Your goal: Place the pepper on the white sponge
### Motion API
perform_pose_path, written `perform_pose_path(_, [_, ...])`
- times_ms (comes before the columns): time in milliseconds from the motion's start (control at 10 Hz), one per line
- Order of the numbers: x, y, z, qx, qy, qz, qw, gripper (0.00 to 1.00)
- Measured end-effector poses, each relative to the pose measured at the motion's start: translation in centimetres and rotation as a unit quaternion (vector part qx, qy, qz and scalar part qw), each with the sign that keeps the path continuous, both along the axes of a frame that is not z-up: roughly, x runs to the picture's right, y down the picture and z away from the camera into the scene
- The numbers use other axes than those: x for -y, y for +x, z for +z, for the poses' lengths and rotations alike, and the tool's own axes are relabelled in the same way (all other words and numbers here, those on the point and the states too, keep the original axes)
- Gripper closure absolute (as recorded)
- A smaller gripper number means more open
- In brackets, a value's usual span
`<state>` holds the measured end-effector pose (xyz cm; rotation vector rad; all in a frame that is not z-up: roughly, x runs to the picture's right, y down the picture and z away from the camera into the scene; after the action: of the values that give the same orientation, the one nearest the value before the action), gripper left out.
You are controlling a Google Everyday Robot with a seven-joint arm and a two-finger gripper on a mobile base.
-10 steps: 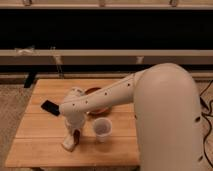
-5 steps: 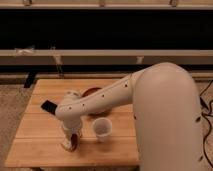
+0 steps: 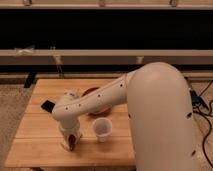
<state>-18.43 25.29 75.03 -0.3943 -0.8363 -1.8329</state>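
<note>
My gripper (image 3: pixel 70 141) points down over the front left part of the wooden table (image 3: pixel 35 145). It is opening around the small dark red pepper (image 3: pixel 73 141), which is upright at its tip. The white sponge (image 3: pixel 64 146) lies right under the gripper, with only its left edge showing beside the pepper. The pepper's lower end is at the sponge's top, and I cannot tell if they touch. My arm hides the rest of the sponge.
A white paper cup (image 3: pixel 102 129) stands just right of the gripper. A flat black phone-like object (image 3: pixel 48 106) lies at the left. A reddish-brown bowl (image 3: pixel 93 93) sits behind my arm. Cables (image 3: pixel 202 102) lie on the floor at the right.
My arm has moved only a little, and my gripper has begun to open over the spot where the sponge lies. The cup and the black object have not moved.
</note>
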Motion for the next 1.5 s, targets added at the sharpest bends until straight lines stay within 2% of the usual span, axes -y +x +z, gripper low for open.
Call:
perform_pose_path(300, [-0.5,-0.3,-0.3,0.006,-0.006,-0.010,0.9999,0.27])
perform_pose_path(400, [-0.7,-0.4,-0.4,0.008,-0.007,-0.013,0.9999,0.21])
perform_pose_path(800, [-0.8,-0.5,-0.5,0.007,-0.005,-0.016,0.9998,0.20])
perform_pose_path(1000, [-0.4,-0.6,-0.4,0.007,0.002,-0.008,0.9999,0.20])
perform_pose_path(1500, [2.4,-0.1,-1.2,0.007,0.028,0.028,0.9992,0.20])
